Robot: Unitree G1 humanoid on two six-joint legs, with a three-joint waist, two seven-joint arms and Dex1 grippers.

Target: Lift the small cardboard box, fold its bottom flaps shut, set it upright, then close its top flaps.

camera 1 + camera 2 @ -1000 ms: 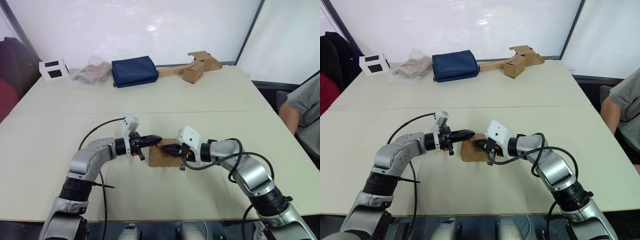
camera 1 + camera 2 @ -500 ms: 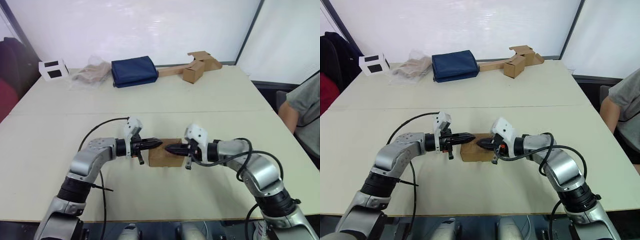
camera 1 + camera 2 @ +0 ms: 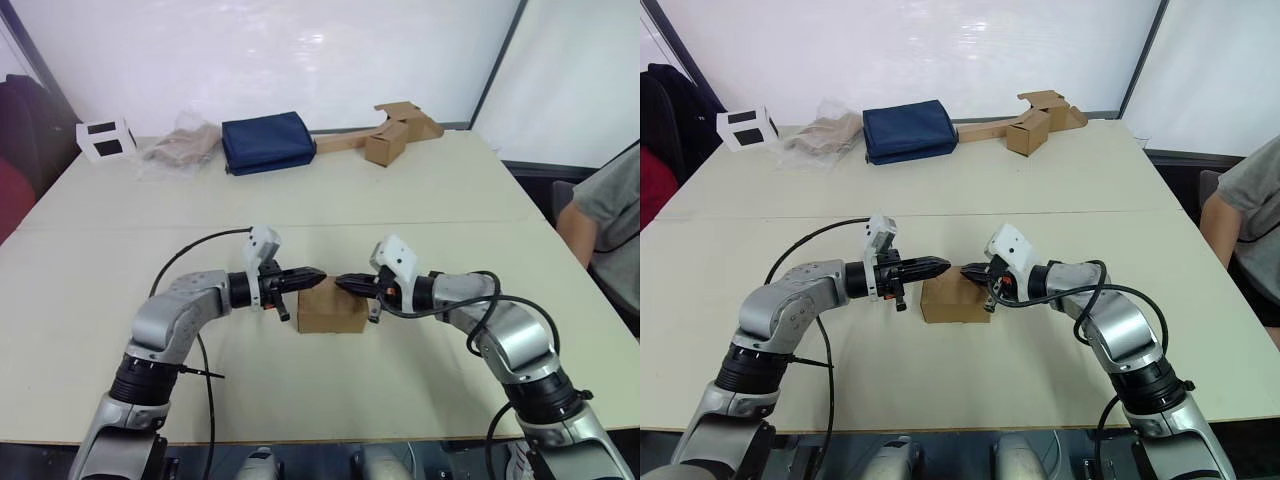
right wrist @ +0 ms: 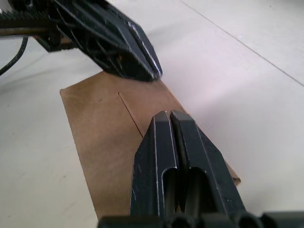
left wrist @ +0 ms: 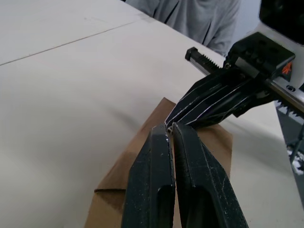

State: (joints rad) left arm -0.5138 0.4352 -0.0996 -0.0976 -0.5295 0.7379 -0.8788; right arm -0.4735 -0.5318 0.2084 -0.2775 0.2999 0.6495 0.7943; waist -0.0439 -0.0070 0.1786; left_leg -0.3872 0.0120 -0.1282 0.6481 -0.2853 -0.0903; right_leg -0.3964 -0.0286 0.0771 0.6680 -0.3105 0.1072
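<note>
- Small cardboard box: plain brown, resting on the near half of the pale table, between the two arms; upper face closed flat, a flap seam visible across it in the right wrist view.
- Left gripper: fingers pressed together, holding nothing; tips over the box's upper far edge at its left side, pointing toward the right gripper. Contact with the cardboard cannot be told.
- Right gripper: fingers likewise pressed together, empty; tips over the box's upper far edge at its right side, just beside the left gripper's tips, the two nearly meeting above the box.
- Person: grey sleeve and forearm, at the table's right edge.
- Folded navy cloth bag: far side of table, well apart from the box.
- Crumpled clear plastic wrap: just left of the navy bag.
- White cube with black squares: far left corner.
- Second cardboard box joined to a long flat strip: far right of the table, flaps open.
</note>
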